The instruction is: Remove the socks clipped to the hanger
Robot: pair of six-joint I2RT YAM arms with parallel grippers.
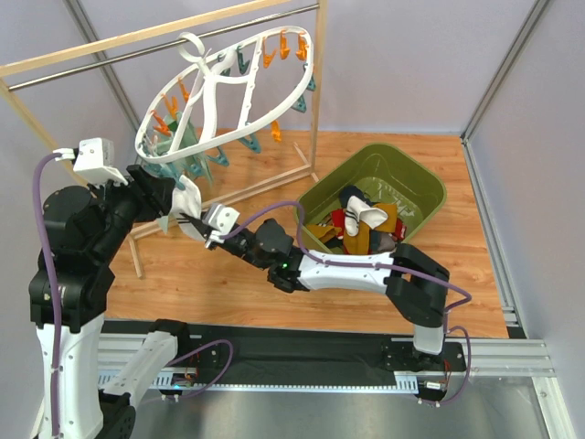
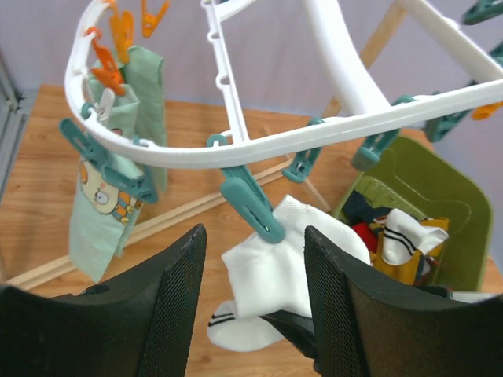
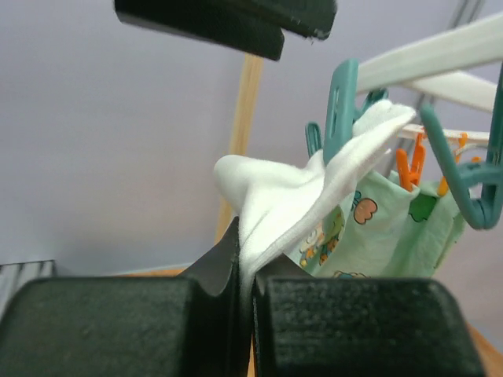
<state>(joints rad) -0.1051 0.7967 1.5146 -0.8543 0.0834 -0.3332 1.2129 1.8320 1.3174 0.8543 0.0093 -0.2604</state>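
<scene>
Unclipping step: your right pincer point(image 3: 247, 271) clamps the white sock point(image 3: 275, 196); your left pincer point(image 2: 253, 236) gapes wide before its teal clip point(image 2: 250, 206). Likely next: squeeze that clip open.

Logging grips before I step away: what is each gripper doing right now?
Left gripper: open, holding nothing.
Right gripper: closed on the white fabric sock hanging from a teal plastic clip.

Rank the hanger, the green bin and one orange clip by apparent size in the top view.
Largest: the hanger and the bin, about alike. The hanger hangs nearer the camera, so I won't rank the two.
Smallest by far: the orange clip.
</scene>
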